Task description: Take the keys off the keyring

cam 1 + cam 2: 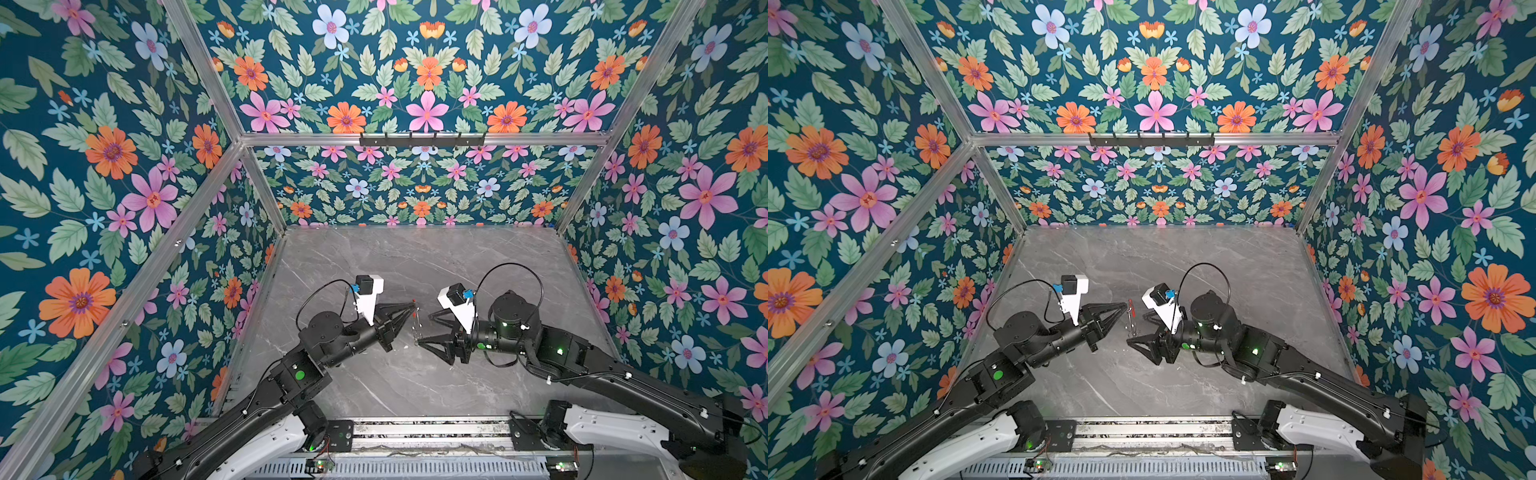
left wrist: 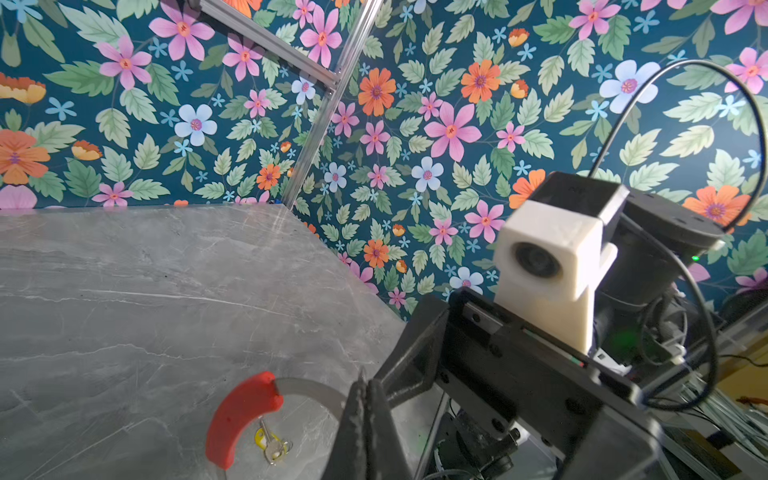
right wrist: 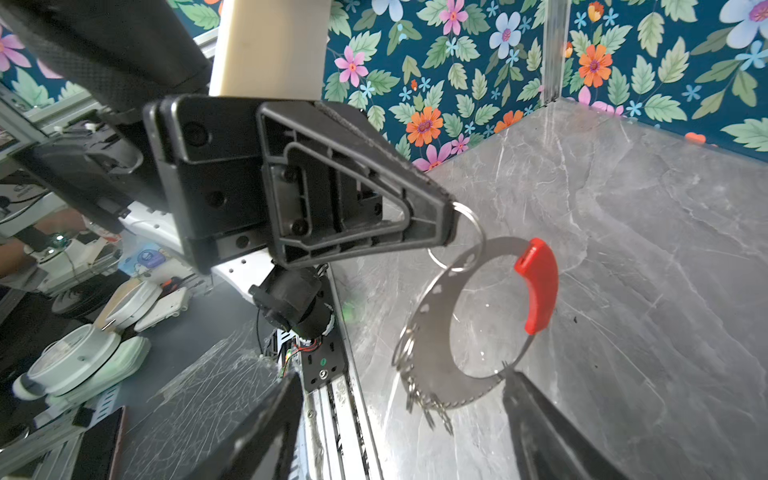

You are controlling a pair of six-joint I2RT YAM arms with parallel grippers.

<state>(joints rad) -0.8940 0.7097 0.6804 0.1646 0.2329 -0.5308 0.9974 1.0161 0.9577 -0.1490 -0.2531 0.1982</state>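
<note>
**Keyring** point(image 3: 436, 328): grey with a red segment point(image 3: 538, 286), hanging edge-on at the centre of both top views, above the counter point(image 3: 644, 249).
**Left gripper** point(image 3: 449, 224): jaws pressed together, pinching a silver loop point(image 3: 481, 237) on its rim.
**Right gripper** point(image 1: 426, 328): jaws spread, just beside the ring.
**Yellowish key** point(image 2: 272, 446): low in the left wrist view; attachment unclear.
**Next, likely:** right jaws close on that key.

Top views both look down from high up front at the counter point(image 1: 415, 257), near identical. Wrist views sit close, facing each other, sharing the ring point(image 2: 245, 411).
</note>
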